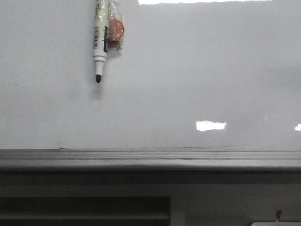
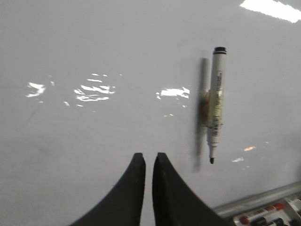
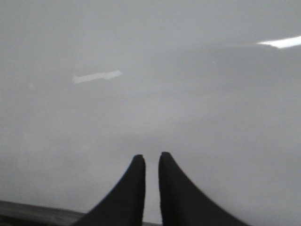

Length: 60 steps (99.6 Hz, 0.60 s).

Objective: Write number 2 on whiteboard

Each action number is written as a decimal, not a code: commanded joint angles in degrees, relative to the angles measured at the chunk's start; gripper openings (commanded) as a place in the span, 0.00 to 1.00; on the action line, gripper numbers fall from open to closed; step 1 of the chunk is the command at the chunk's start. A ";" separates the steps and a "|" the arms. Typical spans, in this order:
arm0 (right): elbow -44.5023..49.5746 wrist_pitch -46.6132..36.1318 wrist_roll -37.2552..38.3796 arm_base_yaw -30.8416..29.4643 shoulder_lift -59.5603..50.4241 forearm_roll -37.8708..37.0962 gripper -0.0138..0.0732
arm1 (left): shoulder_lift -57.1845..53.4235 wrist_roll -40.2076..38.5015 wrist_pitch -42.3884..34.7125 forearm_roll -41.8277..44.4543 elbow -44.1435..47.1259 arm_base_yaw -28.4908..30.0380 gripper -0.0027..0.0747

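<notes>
The whiteboard fills the front view, glossy and white, and no number 2 shows on it in any view. A white marker with a black tip hangs tip-down near the board's upper left, with tape and a red piece beside it. It also shows in the left wrist view. My left gripper faces the board beside and below the marker, jaws almost together and empty. My right gripper faces bare board, jaws almost together and empty. Neither gripper shows in the front view.
A grey metal ledge runs along the board's lower edge, and also shows in the left wrist view and the right wrist view. Markers with red parts lie below the ledge. Dark slots sit under the ledge.
</notes>
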 commanded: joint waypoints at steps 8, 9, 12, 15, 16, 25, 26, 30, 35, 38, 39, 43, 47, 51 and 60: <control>-2.17 -3.63 -1.04 2.29 1.04 1.43 0.56 | 7.31 1.29 -8.77 -5.77 -2.68 -6.78 0.34; -2.17 -3.64 -1.04 2.44 1.04 1.41 0.57 | 7.63 1.29 -9.36 -6.02 -2.82 -7.06 0.37; -2.17 -3.77 -1.04 2.57 1.04 1.41 0.59 | 9.33 1.29 -10.48 -6.32 -2.94 -8.14 0.43; -2.17 -3.89 -1.04 2.66 1.04 1.44 0.59 | 10.74 1.29 -11.62 -6.55 -3.07 -9.53 0.48; -2.17 -3.89 -1.04 2.66 1.04 1.55 0.59 | 11.11 1.29 -12.12 -6.74 -3.19 -9.82 0.50; -2.17 -3.89 -1.04 2.66 1.04 2.08 0.59 | 16.11 1.29 -14.73 -6.72 -4.51 -13.82 0.55; -2.17 -3.89 -1.04 2.66 1.04 2.04 0.59 | 16.49 1.29 -15.24 -6.72 -4.64 -14.16 0.55; -2.17 -3.89 -1.04 2.66 1.04 2.45 0.59 | 18.91 1.29 -17.06 -6.47 -5.31 -16.30 0.55; -2.17 -3.89 -1.04 2.66 1.04 2.71 0.59 | 21.78 1.29 -19.85 -6.47 -6.16 -18.97 0.55; -2.17 -3.89 -1.04 2.66 1.04 2.81 0.59 | 23.88 1.29 -21.48 -6.47 -6.71 -20.57 0.55; -2.17 -3.89 -1.04 2.66 1.04 2.92 0.59 | 24.31 1.29 -21.90 -6.47 -7.01 -21.39 0.55; -2.17 -3.89 -1.04 2.66 1.04 2.92 0.59 | 26.87 1.29 -24.09 -5.89 -7.81 -23.80 0.55; -2.17 -3.89 -1.04 2.66 1.04 2.92 0.59 | 29.08 1.29 -26.05 -5.17 -8.84 -25.70 0.55; -2.17 -3.89 -1.04 2.66 1.04 2.92 0.59 | 32.06 1.29 -28.05 -4.50 -9.87 -28.01 0.55; -2.17 -3.89 -1.04 2.66 1.04 2.92 0.59 | 36.71 1.29 -31.42 -3.27 -11.90 -30.71 0.55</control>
